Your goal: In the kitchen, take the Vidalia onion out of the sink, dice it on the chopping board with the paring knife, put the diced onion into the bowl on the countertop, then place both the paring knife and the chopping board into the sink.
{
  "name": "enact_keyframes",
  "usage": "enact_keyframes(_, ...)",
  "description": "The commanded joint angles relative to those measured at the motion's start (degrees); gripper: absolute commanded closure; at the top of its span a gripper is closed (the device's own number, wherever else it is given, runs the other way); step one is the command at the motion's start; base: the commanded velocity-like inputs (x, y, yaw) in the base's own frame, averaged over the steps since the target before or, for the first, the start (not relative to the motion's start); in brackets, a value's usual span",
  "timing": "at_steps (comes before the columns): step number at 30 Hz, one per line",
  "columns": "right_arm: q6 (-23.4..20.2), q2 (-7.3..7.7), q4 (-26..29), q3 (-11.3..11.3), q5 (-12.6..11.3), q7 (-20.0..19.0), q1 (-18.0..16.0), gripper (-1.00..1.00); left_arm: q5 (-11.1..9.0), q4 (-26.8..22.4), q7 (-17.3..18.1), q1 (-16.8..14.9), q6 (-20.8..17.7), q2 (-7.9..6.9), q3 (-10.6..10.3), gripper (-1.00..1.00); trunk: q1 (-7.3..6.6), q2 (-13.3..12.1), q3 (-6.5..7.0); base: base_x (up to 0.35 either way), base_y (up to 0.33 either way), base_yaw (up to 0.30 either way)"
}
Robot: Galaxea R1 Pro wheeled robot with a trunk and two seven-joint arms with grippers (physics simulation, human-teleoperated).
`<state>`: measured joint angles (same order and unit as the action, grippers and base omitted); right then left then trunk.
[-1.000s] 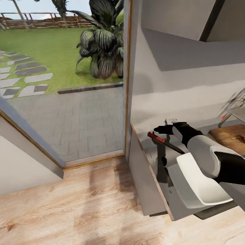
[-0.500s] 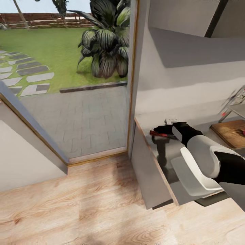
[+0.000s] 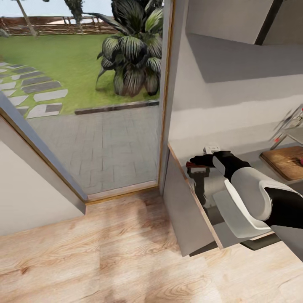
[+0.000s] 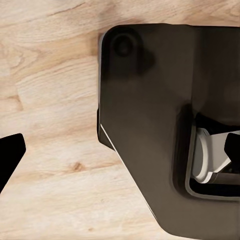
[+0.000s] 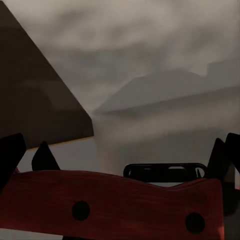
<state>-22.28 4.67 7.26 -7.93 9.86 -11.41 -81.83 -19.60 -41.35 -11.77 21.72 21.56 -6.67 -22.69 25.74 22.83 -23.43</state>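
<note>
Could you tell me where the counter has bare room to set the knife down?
Bare countertop runs between the right gripper holding the paring knife and the chopping board. It is tighter around the bowl below the arm.

Paring knife (image 3: 197, 165) turned in right gripper (image 3: 198, 161); blade hidden.

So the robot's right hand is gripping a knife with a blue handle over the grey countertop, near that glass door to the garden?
Nearly. The paring knife has a red handle, not blue; the right wrist view shows it between the fingers of the right hand. The rest holds: it is over the countertop by the glass door.
</note>
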Motion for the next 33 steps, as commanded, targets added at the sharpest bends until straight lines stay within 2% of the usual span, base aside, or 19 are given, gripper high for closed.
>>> enact_keyframes(1,-0.5,-0.01,0.0,-0.6,0.5,-0.3,0.0,-1.00,-0.4,-0.1,-0.5,0.0,0.1,-0.10,-0.4,-1.00,0.04,0.1,-0.09,0.000,0.000,0.000)
enact_keyframes(33,0.6,-0.64,0.7,-0.6,0.3,-0.3,0.0,-1.00,-0.3,-0.5,-0.5,0.0,0.2,-0.22,-0.4,-1.00,0.04,0.1,-0.09,-0.026,0.000,0.000)
